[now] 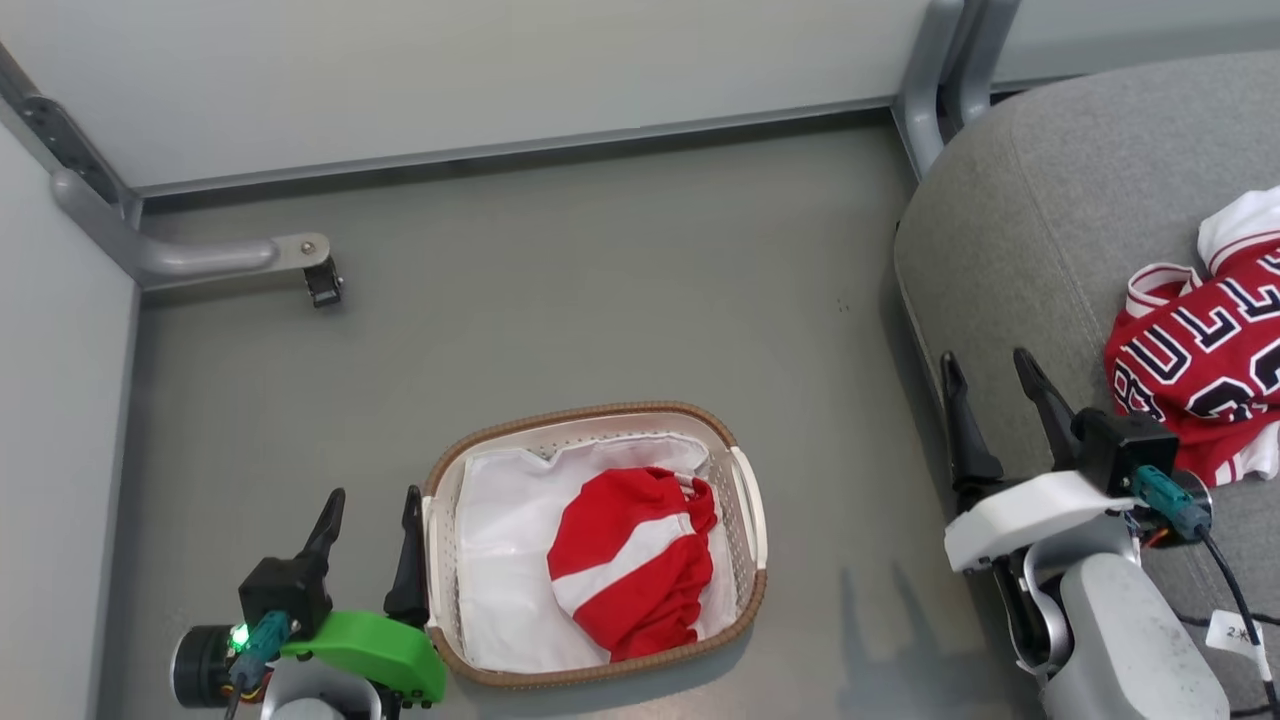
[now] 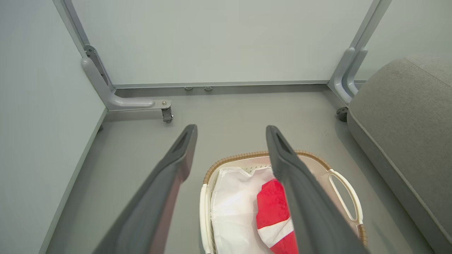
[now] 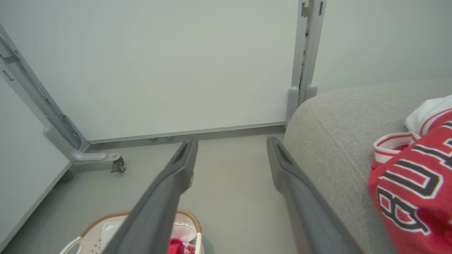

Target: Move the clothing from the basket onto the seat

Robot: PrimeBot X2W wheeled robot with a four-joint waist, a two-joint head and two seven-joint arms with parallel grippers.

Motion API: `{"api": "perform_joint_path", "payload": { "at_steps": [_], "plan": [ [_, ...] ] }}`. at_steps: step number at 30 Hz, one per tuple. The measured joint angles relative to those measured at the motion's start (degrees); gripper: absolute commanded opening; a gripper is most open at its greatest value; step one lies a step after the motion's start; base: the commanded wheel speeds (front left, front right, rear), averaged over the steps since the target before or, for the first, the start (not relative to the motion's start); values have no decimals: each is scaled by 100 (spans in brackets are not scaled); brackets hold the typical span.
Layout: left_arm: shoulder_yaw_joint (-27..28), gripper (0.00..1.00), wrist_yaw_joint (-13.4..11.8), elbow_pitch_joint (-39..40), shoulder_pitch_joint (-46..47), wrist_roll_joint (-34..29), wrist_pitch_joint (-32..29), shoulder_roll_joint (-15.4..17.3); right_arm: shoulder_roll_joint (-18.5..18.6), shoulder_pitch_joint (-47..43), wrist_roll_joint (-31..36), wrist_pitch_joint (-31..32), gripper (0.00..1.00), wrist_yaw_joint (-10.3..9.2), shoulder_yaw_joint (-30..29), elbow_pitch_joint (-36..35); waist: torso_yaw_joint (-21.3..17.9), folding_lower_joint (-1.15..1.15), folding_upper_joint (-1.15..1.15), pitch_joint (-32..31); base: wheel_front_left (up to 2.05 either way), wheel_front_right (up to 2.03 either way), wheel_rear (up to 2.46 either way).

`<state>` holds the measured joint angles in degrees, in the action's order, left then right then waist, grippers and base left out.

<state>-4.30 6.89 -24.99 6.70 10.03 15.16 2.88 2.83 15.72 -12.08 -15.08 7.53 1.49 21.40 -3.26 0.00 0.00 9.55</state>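
Sitting on the grey floor point(image 1: 600, 280), the small oval white perforated plastic basket point(image 1: 600, 410) with a brown woven-look rim is holding a plain white cloth liner point(image 1: 500, 560). On that liner, toward the basket's right half, one crumpled red fabric garment with a broad white stripe point(image 1: 630, 560) is lying. The second red fabric garment, a jersey point(image 1: 1200, 360) with black white-edged lettering and white trim, is lying well to the right of the basket on the large grey fabric-upholstered seat cushion point(image 1: 1040, 200). The left gripper point(image 1: 373, 497) is hovering just beside the basket's left handle, its two long dark fingers standing spread apart and gripping nothing; whether the nearer finger is touching the rim cannot be told. The right gripper point(image 1: 985, 358) is hanging to the right of the basket, over the cushion's near edge, between the basket and the jersey, its fingers likewise standing apart and empty.
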Motion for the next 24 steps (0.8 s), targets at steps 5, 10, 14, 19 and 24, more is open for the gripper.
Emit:
{"api": "perform_joint_path", "payload": {
  "at_steps": [5,10,14,19,24],
  "plan": [
    [-314,100,34,-231,404,-2,0,-1,-3,358,-60,0,100,0,160,-254,-135,0,0,413,0,0,0],
    [-928,100,43,-635,930,168,-1,46,-2,675,-136,0,100,0,257,-600,-307,0,0,910,0,0,0],
    [-1437,100,49,-870,1462,380,0,348,2,922,-268,-1,100,-1,265,-916,-460,0,0,1330,0,0,0],
    [-2009,100,51,-1139,1965,599,0,603,1,1160,-482,-1,100,0,269,-1337,-672,0,0,1836,0,0,0],
    [-2647,100,51,-1535,2504,900,0,855,7,1360,-689,-1,100,0,282,-1685,-895,1,0,2347,0,0,0]
  ]
}}
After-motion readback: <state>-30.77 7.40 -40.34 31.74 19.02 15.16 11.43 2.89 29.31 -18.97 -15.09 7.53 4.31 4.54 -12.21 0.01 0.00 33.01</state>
